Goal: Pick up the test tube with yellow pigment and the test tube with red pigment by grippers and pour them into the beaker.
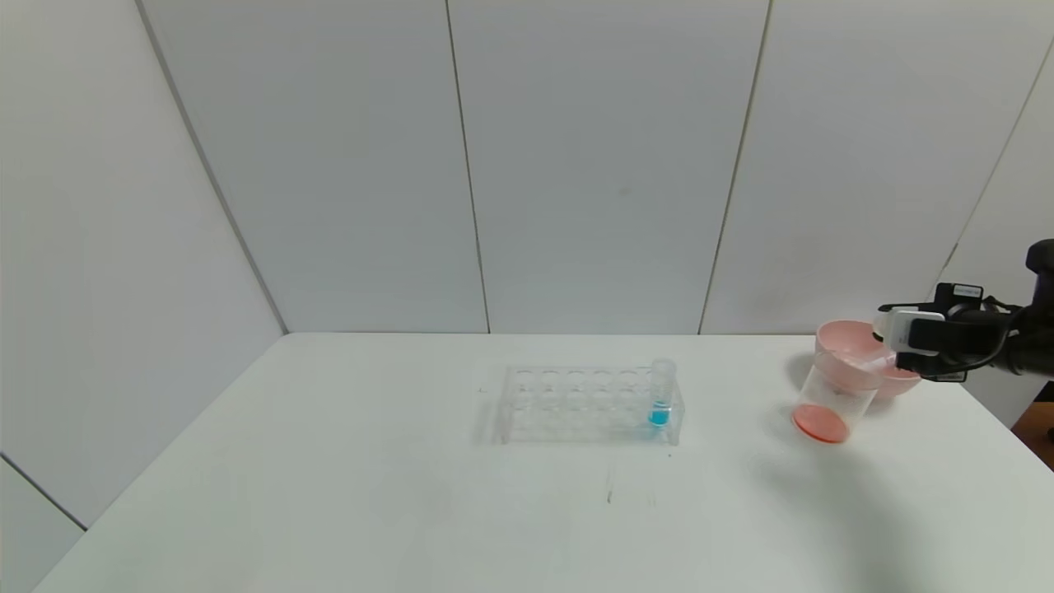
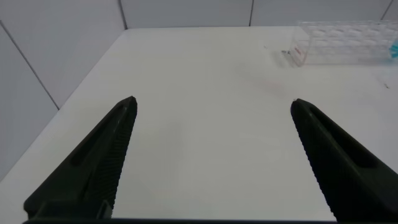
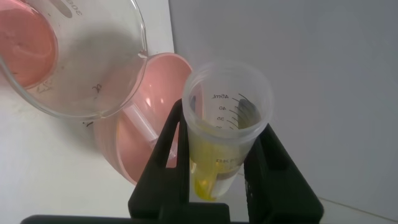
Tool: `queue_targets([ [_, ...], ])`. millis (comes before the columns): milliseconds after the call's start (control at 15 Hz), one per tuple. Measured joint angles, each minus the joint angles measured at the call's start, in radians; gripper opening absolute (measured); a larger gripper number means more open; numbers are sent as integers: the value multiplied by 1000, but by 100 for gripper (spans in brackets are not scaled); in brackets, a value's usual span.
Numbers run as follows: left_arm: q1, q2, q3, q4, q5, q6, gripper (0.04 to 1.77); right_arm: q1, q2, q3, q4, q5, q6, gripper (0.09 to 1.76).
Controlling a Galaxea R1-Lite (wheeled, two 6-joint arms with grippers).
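The table (image 1: 346, 494) gives the arm free room, so the care belongs at the beaker (image 1: 832, 399), which stands near the table's right edge with a shallow pool of orange-red liquid in its bottom. The rack (image 1: 589, 403) sits well to the left of the beaker with only the blue tube (image 1: 661, 394) in it. The pink bowl (image 1: 856, 342) is just behind the beaker, touching or nearly so. The step in hand looks like the yellow pour: the right gripper (image 3: 222, 134) is beside the beaker, over the bowl, with its fingers clamped on the test tube with yellow pigment (image 3: 225, 118). To do it well, I would carry the tube's mouth fully over the beaker's rim before tipping further. The wide pink bowl lies close enough to catch a stray pour. The wrist should then roll slowly so the thin yellow streak runs down the tube wall rather than splashing out. The grip should not loosen, since a smooth plastic tube could slide once tilted. The head view places beaker, bowl and arm on the table but barely shows the held tube. The right wrist view shows the clamp, the yellow liquid and an emptied clear tube (image 3: 140, 121) lying in the bowl, probably the red one. Only the left wrist view shows the left gripper (image 2: 212, 102), fingers wide apart and holding nothing, far to the left of the beaker, beyond the rack.
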Motion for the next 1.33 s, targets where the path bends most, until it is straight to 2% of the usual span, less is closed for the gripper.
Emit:
queue_targets([
  [267, 0, 0, 0, 0, 0, 0, 176, 0, 0, 5, -6, -6, -43, 56],
  [667, 0, 0, 0, 0, 0, 0, 176, 20, 0, 9, -12, -66, -104, 56],
  [1333, 0, 0, 0, 0, 0, 0, 176, 35, 5, 19, -35, -88, -172, 56],
])
